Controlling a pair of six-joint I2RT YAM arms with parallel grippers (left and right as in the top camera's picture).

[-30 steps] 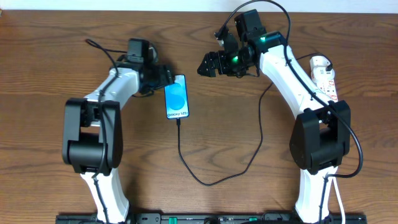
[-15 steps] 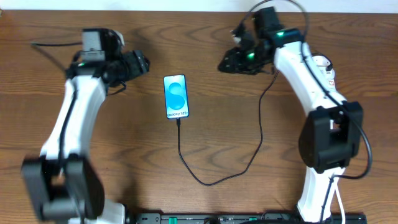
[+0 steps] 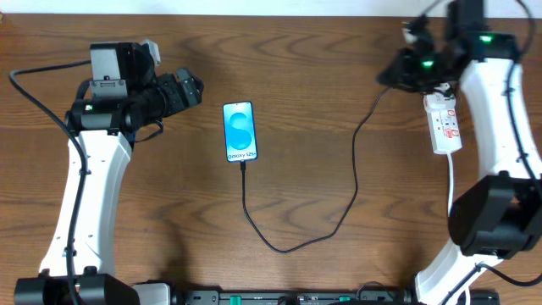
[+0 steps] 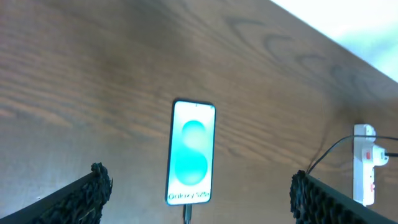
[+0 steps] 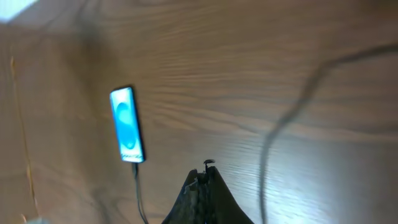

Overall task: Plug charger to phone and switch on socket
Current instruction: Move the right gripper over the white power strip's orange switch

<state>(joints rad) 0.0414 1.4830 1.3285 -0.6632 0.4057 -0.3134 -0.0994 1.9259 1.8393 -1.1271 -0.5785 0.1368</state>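
Note:
The phone (image 3: 240,130) lies flat at mid-table, its blue screen up. The charger (image 3: 347,199), a thin black cable, is plugged into the phone's lower end, loops toward the front and runs up to the socket (image 3: 446,127), a white power strip at the right. My left gripper (image 3: 191,90) hovers open to the left of the phone; in its wrist view the phone (image 4: 193,152) shows between the spread fingers, with the socket (image 4: 363,165) far right. My right gripper (image 3: 388,78) is shut on nothing, just left of the socket's far end. Its wrist view shows the closed tips (image 5: 203,174), the phone (image 5: 127,124) and the cable (image 5: 273,143).
The socket's white cord (image 3: 451,182) runs toward the front beside the right arm. The left arm's black cable (image 3: 38,89) arcs over the table's left side. Bare wooden tabletop (image 3: 305,93) lies between the phone and the socket.
The left arm has drawn back to the left, away from the phone, and its jaws have widened. The right gripper has swung right to the socket's far end and closed.

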